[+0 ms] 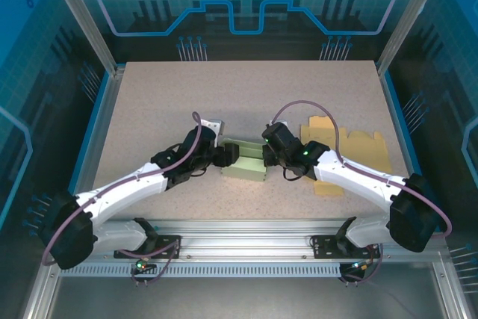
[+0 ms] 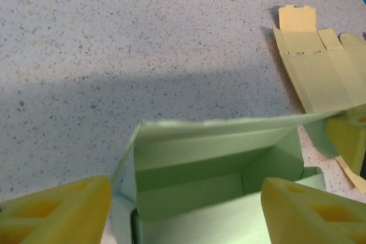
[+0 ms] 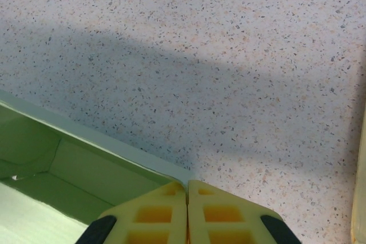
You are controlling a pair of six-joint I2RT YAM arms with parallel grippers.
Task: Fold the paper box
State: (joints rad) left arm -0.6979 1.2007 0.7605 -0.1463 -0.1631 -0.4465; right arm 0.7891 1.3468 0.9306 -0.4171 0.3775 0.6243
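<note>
Lower left of the top view: the left arm [image 1: 127,184] is reaching in from the bottom edge toward mid-frame, over the speckled worktop [image 1: 164,95].

Left fingers [image 2: 63,212], yellow, are standing wide apart, one in each bottom corner of the left wrist view. They are gripping nothing. The paper box [image 1: 246,163] is sitting in the gap between them, with its left end flap just beside the left-hand finger.

Centre of the top view: the pale green paper box is held up above the worktop between the ends of the two arms. It is only partly formed. The top is gaping open, and the inner walls and floor are showing in the left wrist view. The far long panel is slanting across the middle of that frame.

Bottom centre of the right wrist view: the right fingers [image 3: 187,212] are pressing together, tip against tip. The box's rim is running down from the left edge of the frame right to those tips. Its paper is pinched between them.

Right of centre in the top view: a flat tan card blank [image 1: 351,143] is lying unfolded on the worktop, near the box's right end. The right arm [image 1: 366,181] is crossing over its lower part, coming in from the lower right corner.
</note>
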